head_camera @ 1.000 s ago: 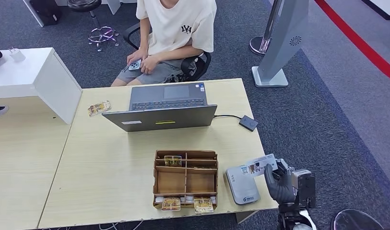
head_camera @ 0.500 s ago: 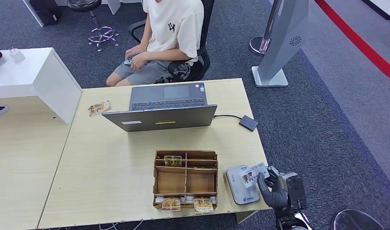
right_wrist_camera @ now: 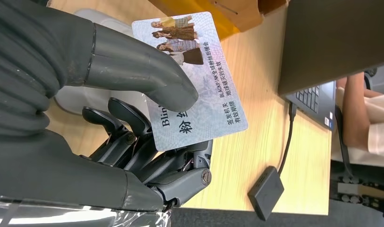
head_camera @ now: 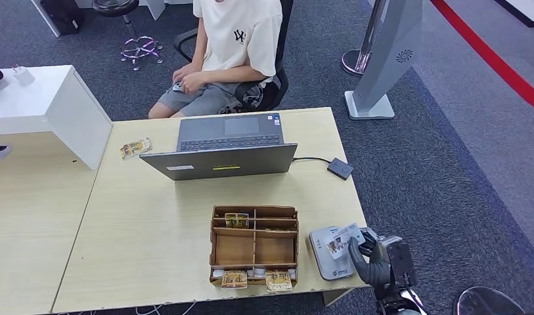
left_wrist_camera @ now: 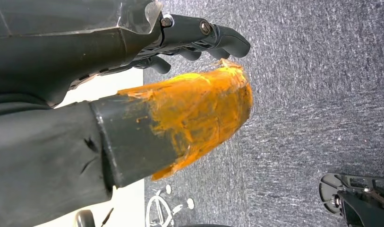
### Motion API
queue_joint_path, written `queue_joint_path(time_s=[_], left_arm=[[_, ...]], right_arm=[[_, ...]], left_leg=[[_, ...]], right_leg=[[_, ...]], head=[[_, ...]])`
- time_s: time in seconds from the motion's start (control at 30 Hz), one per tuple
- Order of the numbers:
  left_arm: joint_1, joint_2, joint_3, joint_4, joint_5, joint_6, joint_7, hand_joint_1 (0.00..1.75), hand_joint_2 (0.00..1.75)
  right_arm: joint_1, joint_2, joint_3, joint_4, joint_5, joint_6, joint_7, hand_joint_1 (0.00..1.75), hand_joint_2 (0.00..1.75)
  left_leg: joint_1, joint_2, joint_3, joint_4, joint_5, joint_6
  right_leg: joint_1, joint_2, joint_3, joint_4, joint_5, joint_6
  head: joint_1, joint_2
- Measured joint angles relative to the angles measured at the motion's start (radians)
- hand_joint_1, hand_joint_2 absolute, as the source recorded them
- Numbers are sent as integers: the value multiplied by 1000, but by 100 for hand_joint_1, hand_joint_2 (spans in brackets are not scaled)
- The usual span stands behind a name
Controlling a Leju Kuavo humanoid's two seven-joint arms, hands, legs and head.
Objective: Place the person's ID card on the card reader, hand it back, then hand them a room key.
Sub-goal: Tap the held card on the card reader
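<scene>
right hand (head_camera: pixel 372 261): thumb and fingers pinching | left hand (left_wrist_camera: pixel 199 38): open, fingers nearly straight

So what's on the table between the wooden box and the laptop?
Nothing. In the head view, only bare table lies between the wooden box and the laptop.

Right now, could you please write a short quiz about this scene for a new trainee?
1. True or false: the right hand holds the ID card over the card reader.
2. Where does the loose picture card on the desk lie?
A. beside the laptop, on the far side of the desk
B. on the card reader
C. on the floor
3. Fill in: the wooden organizer stands between the laptop and the desk's near ____.

Key:
1. True
2. A
3. edge
</scene>
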State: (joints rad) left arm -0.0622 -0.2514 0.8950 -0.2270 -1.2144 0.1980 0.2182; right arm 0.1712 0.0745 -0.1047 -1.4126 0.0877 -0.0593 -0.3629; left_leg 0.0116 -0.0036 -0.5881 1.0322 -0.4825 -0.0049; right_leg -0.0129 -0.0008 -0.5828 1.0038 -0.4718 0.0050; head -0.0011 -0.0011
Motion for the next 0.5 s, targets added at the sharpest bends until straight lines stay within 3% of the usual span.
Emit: queue_joint_path(time_s=[0.5], left_arm=[[0, 0, 10, 0, 8, 1, -7, 0, 0]], right_arm=[[-2, -8, 59, -10, 137, -121, 24, 175, 175]], left_leg=[[0, 0, 0, 0, 0, 0]], right_leg=[[0, 0, 0, 0, 0, 0]], head=[[0, 0]])
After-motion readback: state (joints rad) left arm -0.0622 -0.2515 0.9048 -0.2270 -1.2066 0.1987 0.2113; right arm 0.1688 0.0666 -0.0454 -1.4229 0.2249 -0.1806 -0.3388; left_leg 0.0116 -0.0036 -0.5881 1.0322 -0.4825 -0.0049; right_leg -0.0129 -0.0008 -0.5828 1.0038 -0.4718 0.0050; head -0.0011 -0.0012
